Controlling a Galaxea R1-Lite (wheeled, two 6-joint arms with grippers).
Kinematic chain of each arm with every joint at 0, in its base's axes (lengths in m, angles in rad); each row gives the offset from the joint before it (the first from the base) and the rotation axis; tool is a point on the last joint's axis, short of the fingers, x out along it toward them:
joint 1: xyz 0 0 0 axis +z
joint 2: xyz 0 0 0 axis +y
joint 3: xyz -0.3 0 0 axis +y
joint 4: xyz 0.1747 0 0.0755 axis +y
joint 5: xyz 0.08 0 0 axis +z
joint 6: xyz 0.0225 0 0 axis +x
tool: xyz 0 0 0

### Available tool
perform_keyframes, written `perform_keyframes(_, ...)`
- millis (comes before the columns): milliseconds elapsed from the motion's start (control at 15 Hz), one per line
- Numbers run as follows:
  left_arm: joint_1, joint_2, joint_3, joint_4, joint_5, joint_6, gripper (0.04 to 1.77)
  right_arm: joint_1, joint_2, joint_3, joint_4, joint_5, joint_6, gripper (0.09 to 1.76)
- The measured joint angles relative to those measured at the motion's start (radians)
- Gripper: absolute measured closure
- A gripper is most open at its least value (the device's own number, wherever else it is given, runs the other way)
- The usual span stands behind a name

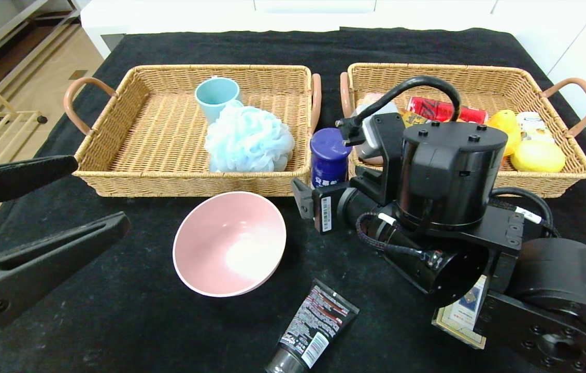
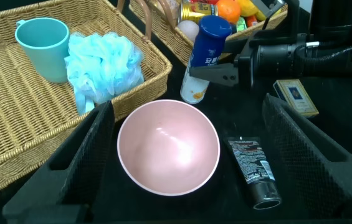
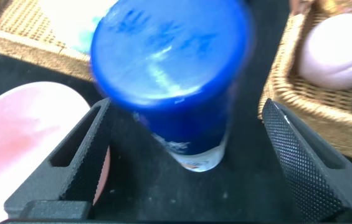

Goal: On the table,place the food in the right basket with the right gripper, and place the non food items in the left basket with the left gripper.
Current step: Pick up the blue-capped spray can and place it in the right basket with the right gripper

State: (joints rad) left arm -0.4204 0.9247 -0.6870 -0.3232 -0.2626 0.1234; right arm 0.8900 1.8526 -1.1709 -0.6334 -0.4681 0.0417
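1. Bottle (image 1: 328, 157), white body with dark blue cap, stands upright on the black surface (image 1: 132, 311) in the gap between the left basket (image 1: 116, 171) and the right basket (image 1: 546, 184), just beside the near corners of both.
2. Right gripper (image 3: 182, 155) hangs above and around the bottle; its fingers (image 3: 76, 162) stand wide, one to each side of the bottle, nothing held yet. Contact with the bottle: none visible.
3. Step in hand, as I judge it: grasp the bottle (food) for the right basket.
4. To do it well: centre the bottle between the fingers before closing, since the cap sits nearer one finger in the right wrist view. Go lower, to grip the body below the cap; a grip on the cap alone may let a tall bottle swing or tip.
5. Close evenly; a one-sided touch would likely push the bottle toward the pink bowl (image 1: 229, 242), which lies just nearer the robot than the bottle.
6. Lift straight up to clear the right basket's handle (image 1: 345, 93) beside the bottle, then carry over its rim. That basket already holds several items; pick a bare spot.
7. Left gripper (image 2: 182, 155) hovers to the left of the pink bowl, fingers wide, empty. Black tube (image 1: 309, 329) and card box (image 1: 461, 316) lie nearer the robot than the bottle, not yet sorted.
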Motion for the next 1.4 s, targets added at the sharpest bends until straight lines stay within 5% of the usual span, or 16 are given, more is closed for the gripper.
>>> perform_keyframes(533,0.000,0.000,0.001,-0.001,-0.001,0.000,0.09,-0.013,0.034,-0.029,-0.027,-0.001,0.000,0.14)
perform_keyframes(933,0.000,0.002,0.003,-0.001,-0.001,0.000,0.09,-0.019,0.039,-0.032,-0.027,-0.001,-0.001,0.93)
perform_keyframes(1400,0.000,0.002,0.001,-0.001,-0.001,0.000,0.09,-0.021,0.041,-0.028,-0.026,0.000,-0.010,1.01)
